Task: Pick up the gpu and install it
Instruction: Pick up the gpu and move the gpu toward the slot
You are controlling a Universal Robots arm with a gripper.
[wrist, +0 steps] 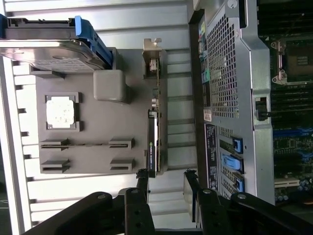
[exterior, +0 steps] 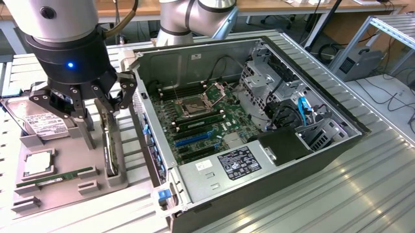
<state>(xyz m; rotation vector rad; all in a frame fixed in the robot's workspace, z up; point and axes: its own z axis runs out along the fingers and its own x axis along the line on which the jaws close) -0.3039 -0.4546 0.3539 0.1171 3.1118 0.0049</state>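
matte black on the gripper (exterior: 91,108) with a small blue light (exterior: 70,64) above it, flat grey on the tray (exterior: 71,160), and on the gpu (wrist: 153,147) black with a thin green mark, greenish-brown along the bare board, silver at the end bracket. silver with a white printed label on the hard drive (exterior: 36,121), blue on its clip (wrist: 93,41), pale silver on the cpu chip (exterior: 38,162), green on the ram stick (exterior: 55,178). dark green across the motherboard (exterior: 201,116) with blue slots (exterior: 191,141), perforated silver-grey on the case (wrist: 230,73), black with white print on the power supply label (exterior: 238,162), ribbed silver on the table (exterior: 324,204).
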